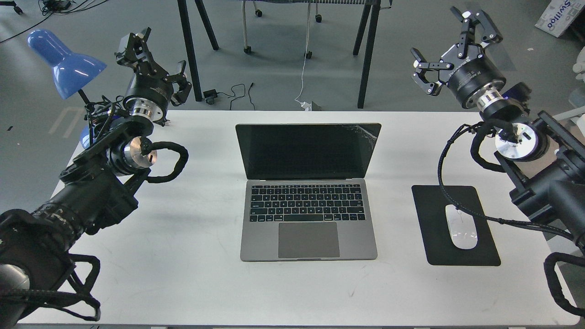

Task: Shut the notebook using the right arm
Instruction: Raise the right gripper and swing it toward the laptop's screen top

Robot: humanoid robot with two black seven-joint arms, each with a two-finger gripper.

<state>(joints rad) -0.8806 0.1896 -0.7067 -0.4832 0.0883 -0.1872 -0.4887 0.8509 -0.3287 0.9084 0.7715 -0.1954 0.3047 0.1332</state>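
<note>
The notebook [308, 201] lies open in the middle of the white table [192, 256]. It is grey metal with black keys and a large trackpad. Its black screen stands upright and is cracked at the top right corner. My right gripper [450, 48] is open and empty, raised above the table's far right corner, well right of the screen. My left gripper [157, 59] is open and empty, raised above the far left corner.
A black mouse pad [459, 224] with a white mouse [461, 226] lies right of the notebook, under my right arm's cable. A blue desk lamp [66, 61] stands at the far left. Black table legs [365, 55] and cables are on the floor behind.
</note>
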